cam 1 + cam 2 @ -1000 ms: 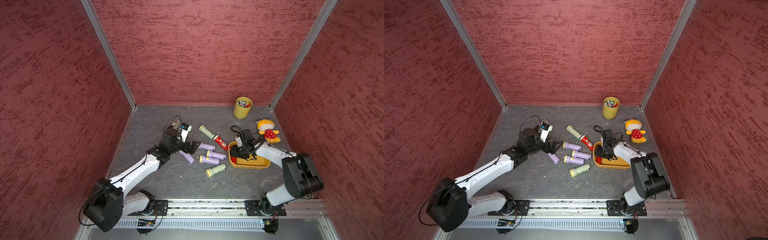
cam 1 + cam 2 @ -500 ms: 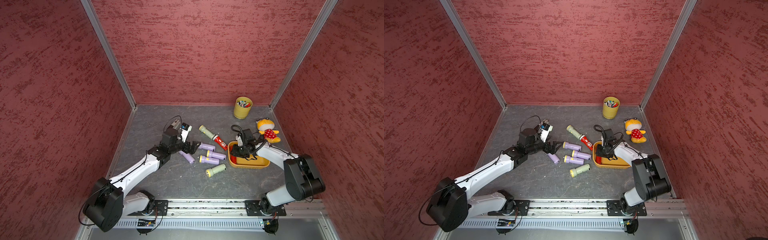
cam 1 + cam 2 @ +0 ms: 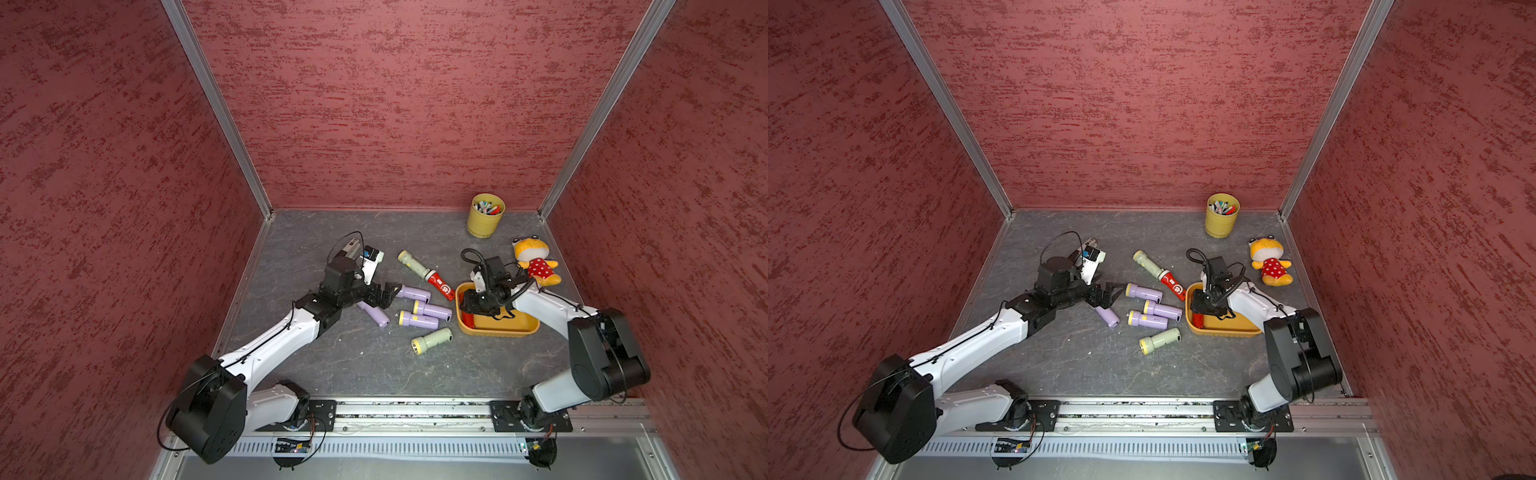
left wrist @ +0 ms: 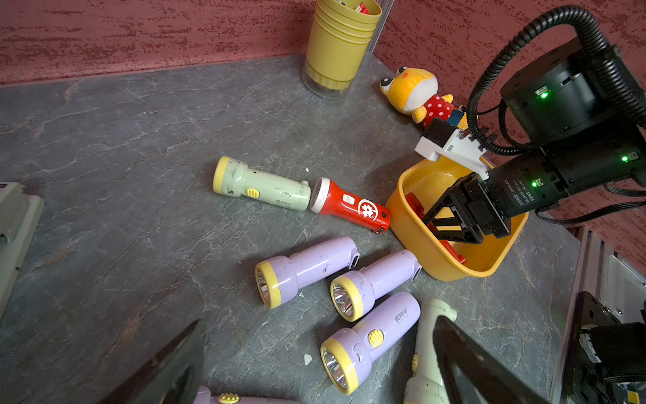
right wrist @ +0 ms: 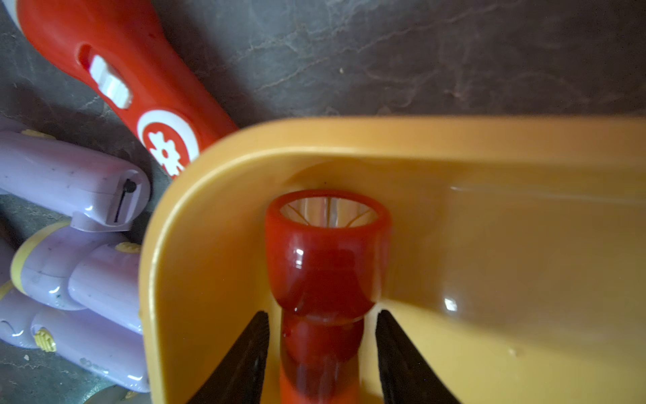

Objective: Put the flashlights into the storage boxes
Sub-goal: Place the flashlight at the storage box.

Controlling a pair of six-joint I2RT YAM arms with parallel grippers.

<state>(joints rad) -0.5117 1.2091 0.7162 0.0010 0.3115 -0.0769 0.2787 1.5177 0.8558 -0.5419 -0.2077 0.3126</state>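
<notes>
right wrist view: right gripper [image 5: 322,312] jaws are part open, a narrow gap either side of the red flashlight [image 5: 327,259], which lies loose between them inside the orange tray [image 5: 195,245]. so one is stowed and the arm is free to lift out. second red flashlight [image 5: 140,98] and lilac flashlights [image 5: 70,182] wait just outside the tray wall. left gripper [image 3: 385,291] spread wide over them.

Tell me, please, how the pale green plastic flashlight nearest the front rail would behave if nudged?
The pale green plastic flashlight with a yellow head lies on its side, so it would probably roll, curving because its head is wider than its handle. The smooth hard shell looks stiff, likely light.
</notes>
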